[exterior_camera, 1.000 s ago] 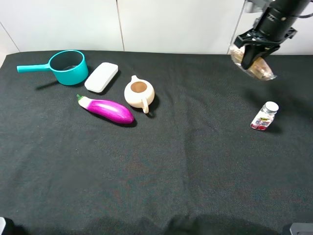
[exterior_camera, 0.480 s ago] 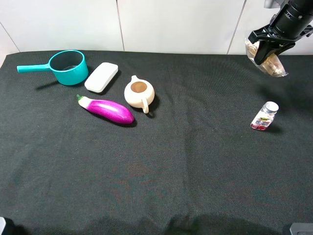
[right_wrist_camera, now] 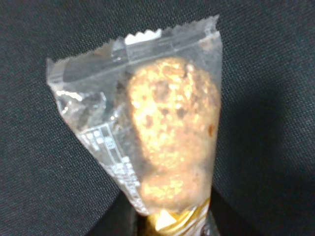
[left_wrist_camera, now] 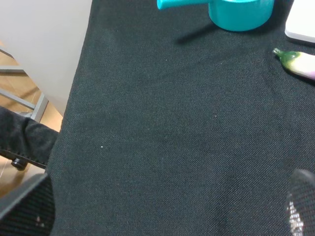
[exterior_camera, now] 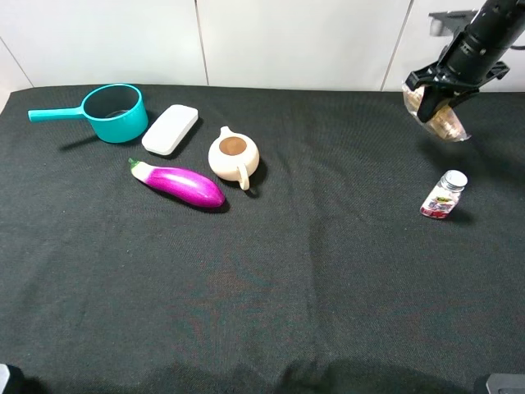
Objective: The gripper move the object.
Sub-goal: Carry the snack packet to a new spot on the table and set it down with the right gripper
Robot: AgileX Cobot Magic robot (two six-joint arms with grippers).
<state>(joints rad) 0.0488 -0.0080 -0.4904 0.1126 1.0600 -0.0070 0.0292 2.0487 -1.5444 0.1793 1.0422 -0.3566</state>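
My right gripper (exterior_camera: 431, 100), a black claw on a thick black arm, is shut on the object (exterior_camera: 448, 125), a clear-wrapped pack of tan biscuits. It holds the pack in the air above the far right of the black table, behind the small bottle. In the right wrist view the pack (right_wrist_camera: 167, 137) fills the picture, hanging from the gripper (right_wrist_camera: 170, 227) with its serrated end away from the claw. My left gripper (left_wrist_camera: 162, 216) shows only as blurred finger parts in the frame's two corners, wide apart and empty, over the table's left edge.
A small silver-capped bottle (exterior_camera: 444, 194) stands below the held pack. A teal pot (exterior_camera: 115, 111), a white box (exterior_camera: 171, 129), a cream teapot (exterior_camera: 234, 154) and a purple eggplant (exterior_camera: 179, 184) sit at the far left. The left wrist view shows the pot (left_wrist_camera: 241, 10) and the eggplant's tip (left_wrist_camera: 295, 61).
The right gripper with the pack moved right and up, then came back left and slightly down. The pack stays in its grip. Nothing else moved.
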